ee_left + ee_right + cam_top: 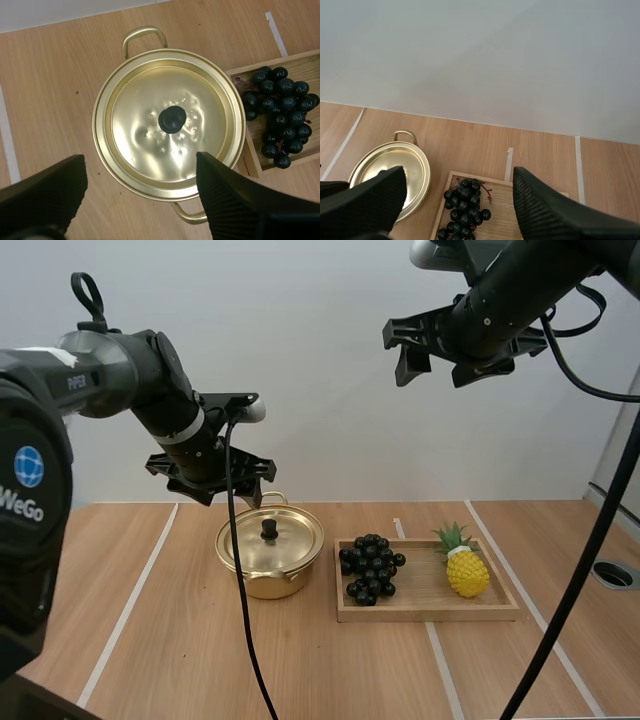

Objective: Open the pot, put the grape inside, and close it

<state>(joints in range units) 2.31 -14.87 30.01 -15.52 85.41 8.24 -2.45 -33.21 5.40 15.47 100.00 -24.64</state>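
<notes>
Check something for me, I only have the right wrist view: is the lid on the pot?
Observer: Yes. The lid sits on the pot, with its black knob pointing up.
Operator: Where's the left arm?
Observer: The left gripper hovers open above the lid and holds nothing.
Operator: Anything on the tray besides grapes?
Observer: A pineapple lies on the wooden tray, right of the grapes and apart from them.
</notes>
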